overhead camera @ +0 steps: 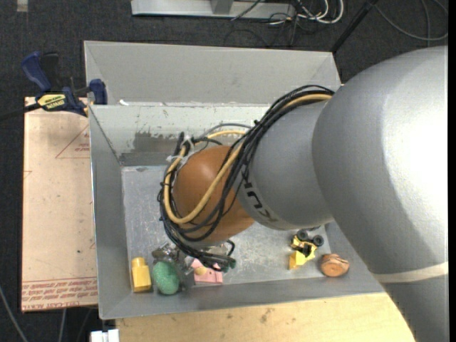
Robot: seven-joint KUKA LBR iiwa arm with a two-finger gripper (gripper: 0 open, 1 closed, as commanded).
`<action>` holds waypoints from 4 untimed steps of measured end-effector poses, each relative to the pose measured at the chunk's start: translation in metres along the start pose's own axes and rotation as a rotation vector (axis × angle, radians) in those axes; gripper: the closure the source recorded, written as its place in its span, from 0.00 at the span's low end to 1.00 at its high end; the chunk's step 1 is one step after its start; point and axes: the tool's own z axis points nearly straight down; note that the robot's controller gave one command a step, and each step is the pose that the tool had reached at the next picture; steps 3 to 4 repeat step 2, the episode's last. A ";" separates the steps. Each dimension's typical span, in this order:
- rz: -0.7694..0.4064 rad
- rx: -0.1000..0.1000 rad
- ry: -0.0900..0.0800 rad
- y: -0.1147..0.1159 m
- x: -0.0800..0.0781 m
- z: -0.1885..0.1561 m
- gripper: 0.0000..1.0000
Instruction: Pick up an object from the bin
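Jaws, spread or not I cannot tell, sit low among a green egg [167, 279], pink block [209, 277] and yellow block [141, 274].

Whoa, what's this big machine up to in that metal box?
A robot arm reaches into a grey bin of small things to pick one up. Its gripper sits low in the bin's lower-left corner, beside a green egg-shaped thing, a yellow block and a pink piece. No grasp is visible. A yellow toy and a brown round piece lie farther right.
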 end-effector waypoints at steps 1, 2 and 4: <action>-0.019 0.001 0.000 -0.002 -0.002 -0.054 1.00; -0.058 0.001 0.001 0.000 -0.028 -0.177 1.00; -0.058 0.001 0.001 0.000 -0.028 -0.177 1.00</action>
